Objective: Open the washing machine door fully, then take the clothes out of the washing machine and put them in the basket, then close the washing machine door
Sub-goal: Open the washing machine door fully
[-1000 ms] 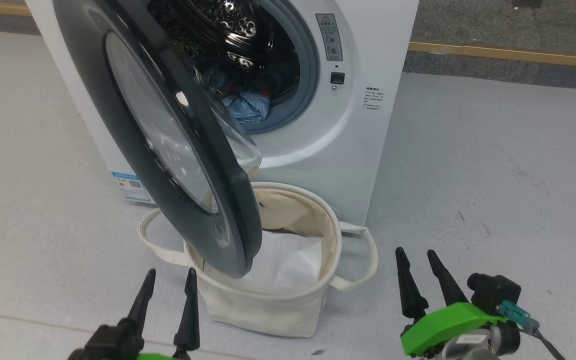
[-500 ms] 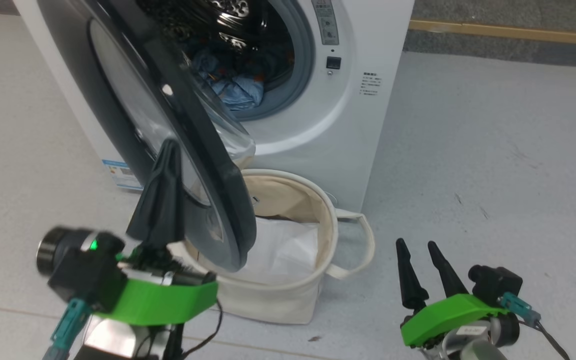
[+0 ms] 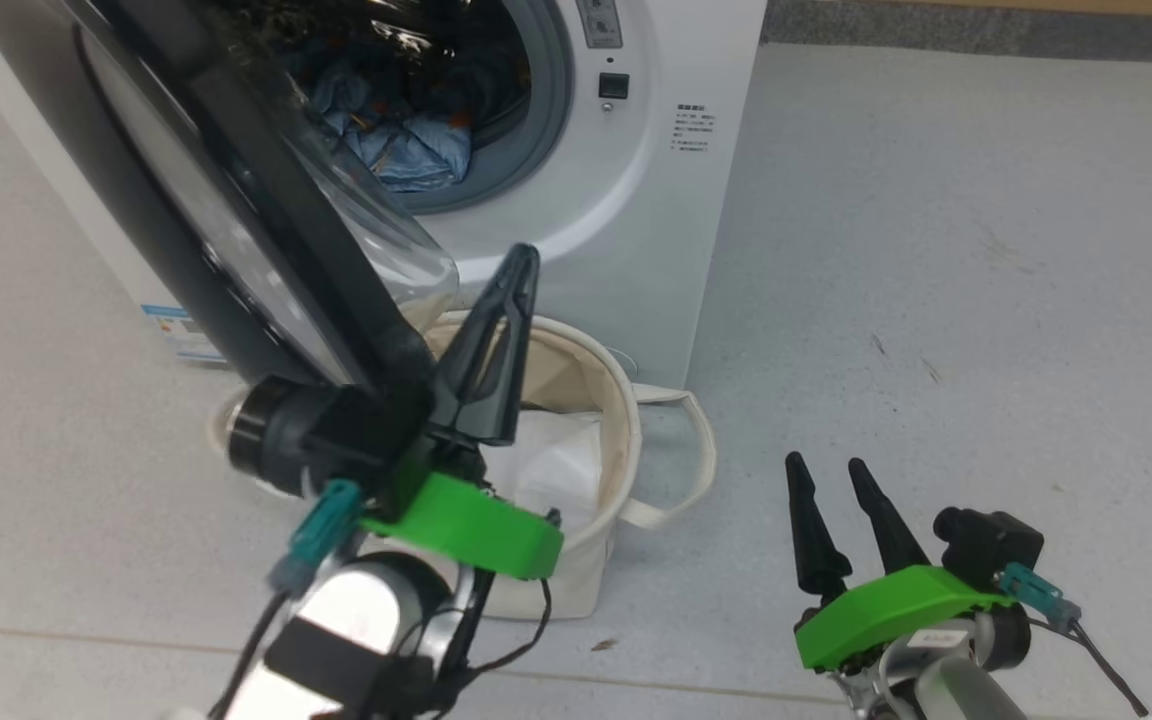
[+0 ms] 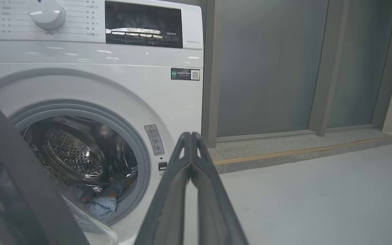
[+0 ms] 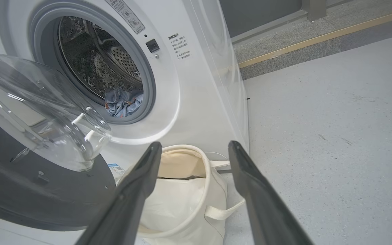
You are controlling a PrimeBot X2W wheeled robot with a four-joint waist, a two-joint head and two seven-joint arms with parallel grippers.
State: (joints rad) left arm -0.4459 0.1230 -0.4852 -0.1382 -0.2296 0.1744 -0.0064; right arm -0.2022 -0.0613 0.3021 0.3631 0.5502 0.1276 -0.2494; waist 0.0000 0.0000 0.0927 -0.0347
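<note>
Black door (image 3: 266,175) stands half open over basket (image 3: 626,430). L gripper (image 3: 516,275), pinched shut w/ nothing held, is beside door's inner face: best push it outward, slow wide sweep. R gripper (image 3: 823,465) spread wide, empty. Clothes (image 3: 406,150) lie in washer (image 3: 636,250).

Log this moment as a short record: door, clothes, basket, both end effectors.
door: partly open, hanging over basket
clothes: blue, inside washer
basket: on floor before washer; white packet inside
left end effector: shut, empty, raised by door's lower edge
right end effector: open, empty, low, apart from everything
</note>
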